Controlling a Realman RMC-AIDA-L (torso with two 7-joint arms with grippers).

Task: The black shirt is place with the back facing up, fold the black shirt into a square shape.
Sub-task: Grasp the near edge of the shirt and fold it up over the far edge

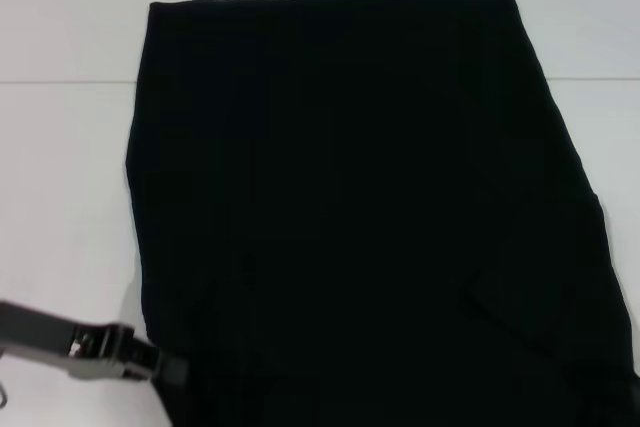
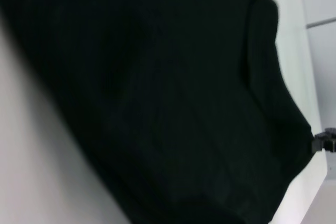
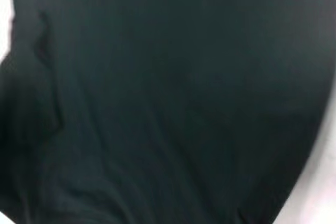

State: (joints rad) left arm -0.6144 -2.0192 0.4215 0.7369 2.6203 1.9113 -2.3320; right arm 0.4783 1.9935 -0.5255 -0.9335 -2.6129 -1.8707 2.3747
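Left gripper (image 1: 172,367) meets black shirt (image 1: 360,197) at its near-left edge, jaws closed on it; shirt's far part flat on white table (image 1: 70,177); right gripper unseen.

The shirt (image 1: 360,197) is plain matte black cloth, far part lying flat, near part held up, covering most of the head view. Its far edge runs straight; the right edge slants outward toward the near side, the left bends back inward. A folded flap shows as a crease near its right near part.
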